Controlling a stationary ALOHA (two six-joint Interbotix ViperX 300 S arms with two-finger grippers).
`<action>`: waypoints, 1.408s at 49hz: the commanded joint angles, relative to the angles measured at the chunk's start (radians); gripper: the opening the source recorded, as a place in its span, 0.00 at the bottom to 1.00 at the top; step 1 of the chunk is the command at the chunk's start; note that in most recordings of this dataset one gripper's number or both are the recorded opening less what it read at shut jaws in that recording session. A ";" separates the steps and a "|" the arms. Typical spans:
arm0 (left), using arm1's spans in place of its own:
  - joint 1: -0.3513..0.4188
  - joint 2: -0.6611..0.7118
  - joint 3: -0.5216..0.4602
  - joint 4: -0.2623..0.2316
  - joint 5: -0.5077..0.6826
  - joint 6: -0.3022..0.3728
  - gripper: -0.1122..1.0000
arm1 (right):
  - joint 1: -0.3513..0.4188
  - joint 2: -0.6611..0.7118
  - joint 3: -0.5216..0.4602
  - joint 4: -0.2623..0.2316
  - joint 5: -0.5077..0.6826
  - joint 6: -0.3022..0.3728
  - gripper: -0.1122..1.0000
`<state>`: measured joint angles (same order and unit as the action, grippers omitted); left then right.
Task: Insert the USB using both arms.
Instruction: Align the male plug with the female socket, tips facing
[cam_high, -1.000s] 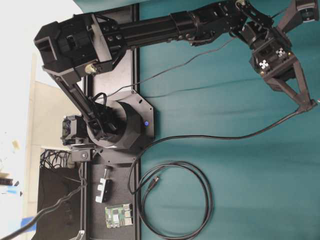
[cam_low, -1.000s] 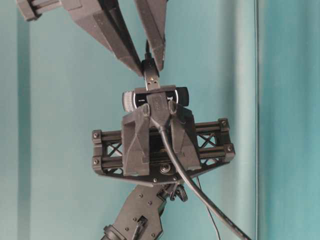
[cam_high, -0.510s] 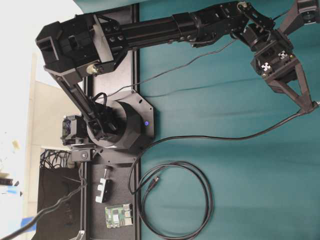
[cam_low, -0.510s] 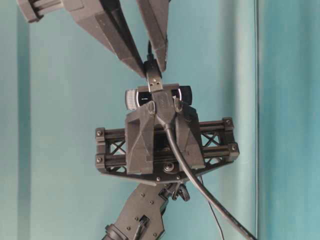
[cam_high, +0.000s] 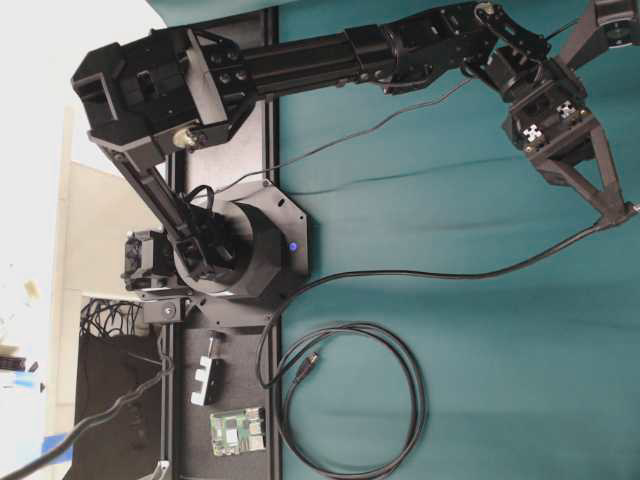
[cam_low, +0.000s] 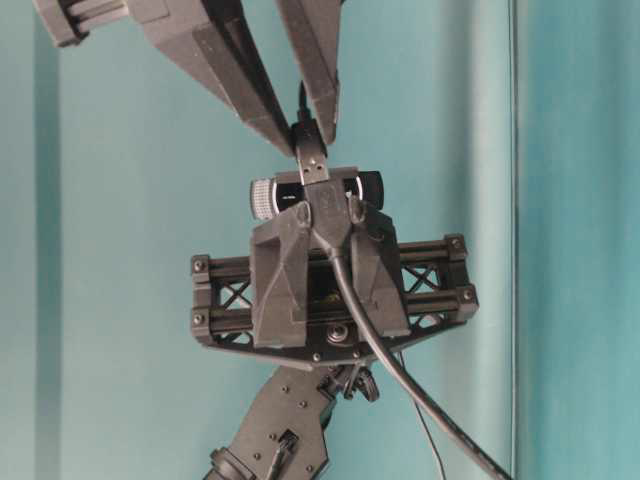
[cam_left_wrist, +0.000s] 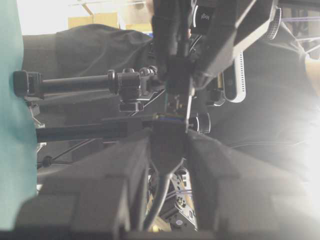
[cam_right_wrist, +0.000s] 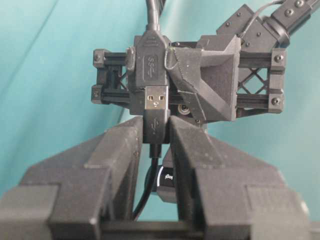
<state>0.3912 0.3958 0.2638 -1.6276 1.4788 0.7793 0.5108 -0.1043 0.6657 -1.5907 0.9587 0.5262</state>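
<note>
My right gripper (cam_right_wrist: 156, 125) is shut on the USB (cam_right_wrist: 156, 107), a small black plug with a bare metal tip and a thin cable trailing back. In the table-level view this gripper (cam_low: 305, 135) points down from above with the USB (cam_low: 311, 155). Below it my left gripper (cam_low: 322, 215) is shut on a black socket connector (cam_low: 326, 212) on a thick cable. The metal tip meets the socket connector (cam_right_wrist: 150, 60) at its mouth, most of the metal still showing. Overhead, the left gripper (cam_high: 620, 210) is at the far right edge.
A looped black cable (cam_high: 400, 400) with a silvery tip lies on the teal cloth at the front. A green circuit board (cam_high: 238, 432) and a white clip (cam_high: 205, 372) sit on the black strip by the arm base (cam_high: 240, 250). The thick cable (cam_high: 450, 275) crosses the table.
A second ago the left gripper rose slightly with its connector, closing on the USB tip. Over the last half second almost nothing has moved.
</note>
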 joint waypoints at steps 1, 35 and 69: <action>0.003 -0.015 -0.026 -0.005 0.003 -0.011 0.34 | -0.002 -0.008 -0.014 -0.011 -0.002 0.000 0.30; 0.014 0.021 -0.086 -0.005 0.003 -0.034 0.34 | -0.006 0.002 -0.021 -0.021 -0.012 -0.003 0.30; 0.048 0.055 -0.143 0.015 0.012 -0.046 0.32 | -0.020 0.002 -0.034 -0.031 -0.078 -0.005 0.29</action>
<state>0.4050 0.4694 0.1534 -1.6137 1.4956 0.7486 0.4832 -0.0951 0.6657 -1.5999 0.8974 0.5216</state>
